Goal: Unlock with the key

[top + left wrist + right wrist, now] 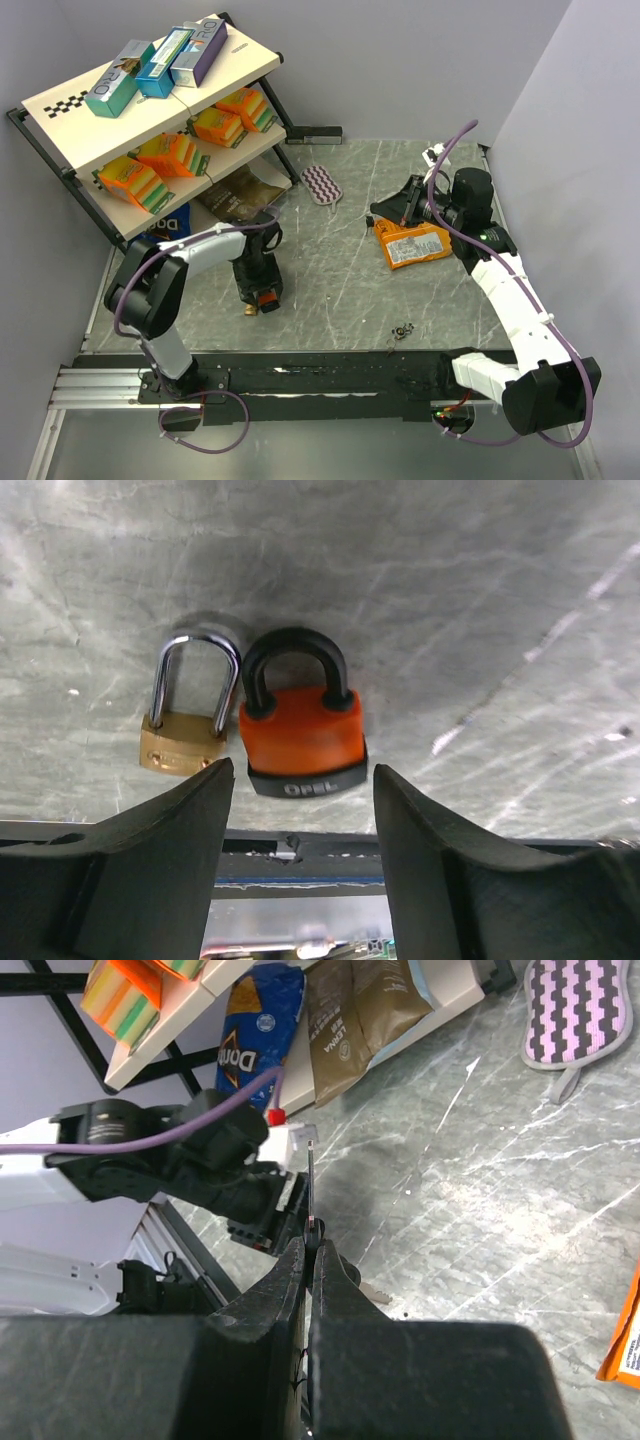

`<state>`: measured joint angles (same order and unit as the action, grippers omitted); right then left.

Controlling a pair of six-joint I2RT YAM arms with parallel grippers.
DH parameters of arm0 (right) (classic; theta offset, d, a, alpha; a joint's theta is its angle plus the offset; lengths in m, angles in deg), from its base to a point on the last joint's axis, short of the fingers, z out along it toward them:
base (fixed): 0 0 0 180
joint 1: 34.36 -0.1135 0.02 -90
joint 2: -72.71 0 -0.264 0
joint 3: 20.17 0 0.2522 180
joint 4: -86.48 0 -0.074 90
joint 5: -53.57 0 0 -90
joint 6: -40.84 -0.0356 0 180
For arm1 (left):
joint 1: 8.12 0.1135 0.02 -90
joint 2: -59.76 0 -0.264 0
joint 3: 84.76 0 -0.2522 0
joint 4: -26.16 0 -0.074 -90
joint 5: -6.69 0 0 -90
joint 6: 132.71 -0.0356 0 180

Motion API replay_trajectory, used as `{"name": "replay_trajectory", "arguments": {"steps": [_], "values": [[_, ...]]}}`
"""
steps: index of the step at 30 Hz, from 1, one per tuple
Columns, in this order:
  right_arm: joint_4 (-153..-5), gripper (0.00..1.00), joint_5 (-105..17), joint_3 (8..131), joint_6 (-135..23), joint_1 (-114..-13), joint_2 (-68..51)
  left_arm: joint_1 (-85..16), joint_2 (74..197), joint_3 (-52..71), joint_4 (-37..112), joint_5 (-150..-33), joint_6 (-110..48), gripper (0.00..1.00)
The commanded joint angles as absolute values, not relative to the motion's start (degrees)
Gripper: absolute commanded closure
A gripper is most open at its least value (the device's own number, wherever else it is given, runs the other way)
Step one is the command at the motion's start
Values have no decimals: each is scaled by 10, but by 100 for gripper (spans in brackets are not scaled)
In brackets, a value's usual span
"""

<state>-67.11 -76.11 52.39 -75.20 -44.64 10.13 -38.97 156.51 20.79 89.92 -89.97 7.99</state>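
Observation:
An orange padlock (303, 735) with a black shackle lies flat on the marble table, touching a small brass padlock (185, 742) on its left. My left gripper (303, 780) is open and hovers low, with the orange padlock's base between the fingertips. In the top view the left gripper (258, 285) stands over the orange padlock (267, 299). My right gripper (313, 1245) is shut on a key (311, 1185); its thin blade sticks out ahead and a second toothed key (372, 1290) hangs beside it. The right gripper (378, 210) is held above the table's middle right.
A slanted shelf (150, 110) with boxes, sponges and snack bags fills the back left. A purple striped pad (322, 183) lies at the back centre. An orange packet (410, 243) lies under the right arm. A small metal ring (402, 330) lies near the front rail.

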Motion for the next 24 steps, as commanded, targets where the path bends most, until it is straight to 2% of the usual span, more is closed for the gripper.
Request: {"name": "replay_trajectory", "arguments": {"steps": [1, 9, 10, 12, 15, 17, 22, 24], "values": [[-705, 100, -771, 526, -758, -445, 107, -398, 1588, 201, 900, -899, 74, 38], [-703, 100, -770, 530, -757, -445, 106, -412, 1622, 178, 905, -873, 60, 43], [-702, 100, -770, 532, -755, -445, 105, -413, 1627, 175, 906, -870, 56, 53], [-700, 100, -769, 534, -754, -445, 104, -420, 1632, 164, 913, -858, 53, 63], [-699, 100, -767, 534, -751, -445, 103, -436, 1645, 134, 936, -835, 48, 91], [-697, 100, -766, 535, -749, -445, 103, -456, 1662, 89, 958, -802, 45, 97], [-689, 100, -757, 541, -739, -445, 103, -500, 1732, -54, 1075, -682, 31, 99], [-684, 100, -755, 543, -737, -445, 103, -512, 1745, -78, 1089, -671, 26, 99]]}}
